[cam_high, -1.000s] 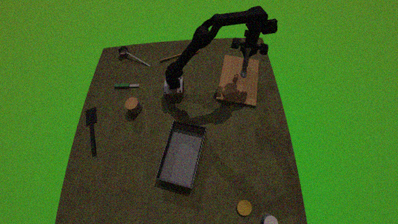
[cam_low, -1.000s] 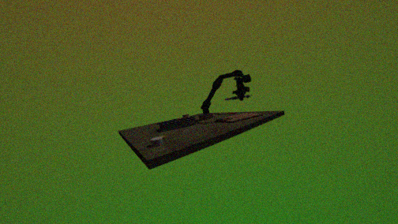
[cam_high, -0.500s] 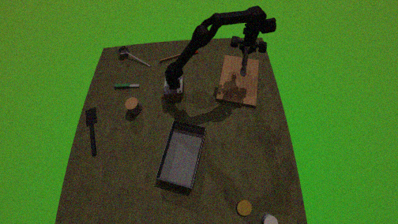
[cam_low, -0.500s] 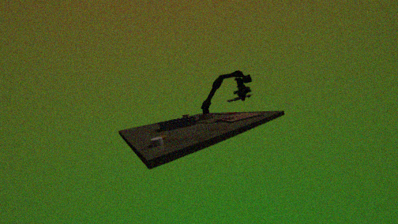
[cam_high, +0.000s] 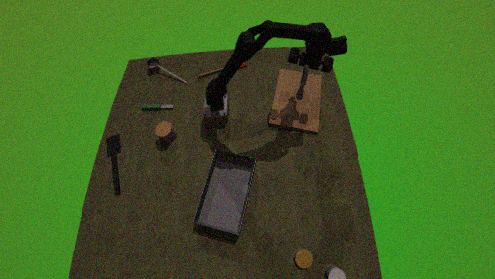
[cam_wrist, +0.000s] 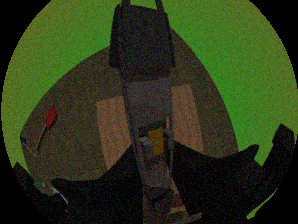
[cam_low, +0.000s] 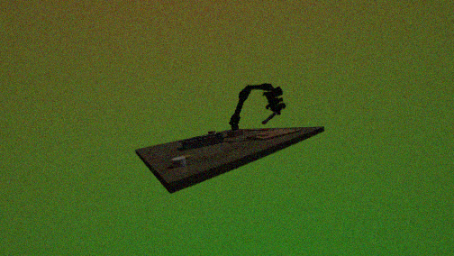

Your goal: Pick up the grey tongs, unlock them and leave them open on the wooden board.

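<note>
My gripper is shut on the grey tongs and holds them in the air above the wooden board. In the exterior view they slant, with one end lower than my gripper. A yellow piece shows between the tong arms near my fingers. The frames are too dark to tell whether the lock is released. The roasting tin stands at mid-table with nothing across it.
A red-ended tool and a ladle lie at the back. A green and white pen, a cork-topped jar and a dark spatula are at the left. A yellow disc and a white cup are in front.
</note>
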Robot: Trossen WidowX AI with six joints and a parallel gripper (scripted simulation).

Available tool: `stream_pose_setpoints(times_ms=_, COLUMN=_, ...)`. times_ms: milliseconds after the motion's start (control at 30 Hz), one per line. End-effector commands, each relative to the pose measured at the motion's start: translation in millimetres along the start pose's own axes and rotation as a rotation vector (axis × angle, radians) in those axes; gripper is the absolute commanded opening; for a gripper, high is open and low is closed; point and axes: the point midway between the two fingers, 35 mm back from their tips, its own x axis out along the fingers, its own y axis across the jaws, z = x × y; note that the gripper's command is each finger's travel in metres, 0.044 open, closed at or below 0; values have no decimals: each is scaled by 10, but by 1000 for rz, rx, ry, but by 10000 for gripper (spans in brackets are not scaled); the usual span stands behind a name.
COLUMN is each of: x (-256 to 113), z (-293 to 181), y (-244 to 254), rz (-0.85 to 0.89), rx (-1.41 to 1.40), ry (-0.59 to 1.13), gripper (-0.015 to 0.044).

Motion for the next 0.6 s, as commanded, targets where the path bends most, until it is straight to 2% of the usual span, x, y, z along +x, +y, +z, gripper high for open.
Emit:
stream_pose_setpoints(times_ms=0, x=-80, z=28, y=0, rz=-3, rx=-11, ry=-124, gripper=-150)
stream_pose_setpoints(times_ms=567, x=-378, z=-41, y=46, rz=-16, rx=-56, ry=-574, gripper=-150)
